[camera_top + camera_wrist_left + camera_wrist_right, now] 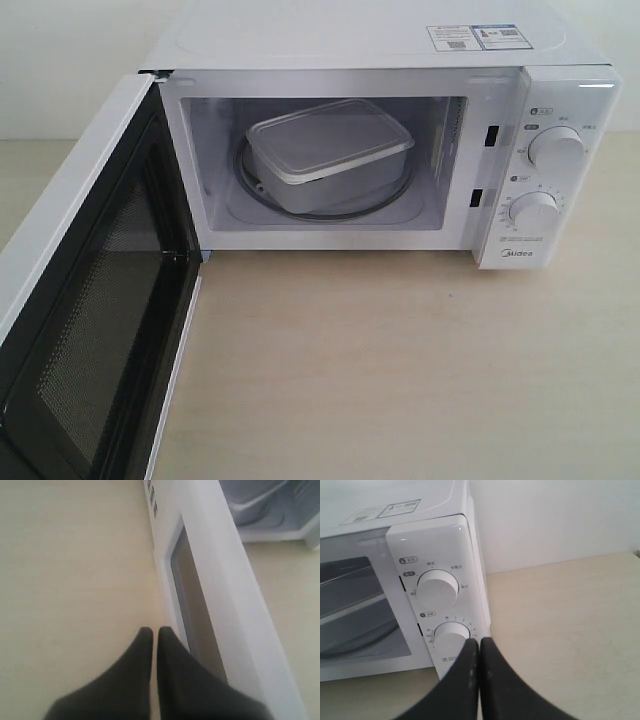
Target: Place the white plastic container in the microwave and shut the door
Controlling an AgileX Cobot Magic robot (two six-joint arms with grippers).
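Note:
The white plastic container sits inside the microwave, on the glass turntable, lid on. The door stands wide open to the left, its black mesh inner face showing. Neither gripper shows in the exterior view. My left gripper is shut with nothing in it, just off the door's outer face near its dark window. My right gripper is shut and empty, out in front of the microwave and off to its right.
The microwave stands on a pale wooden table with a white wall behind. Two round dials are on the right panel. Table surface extends to the right of the microwave.

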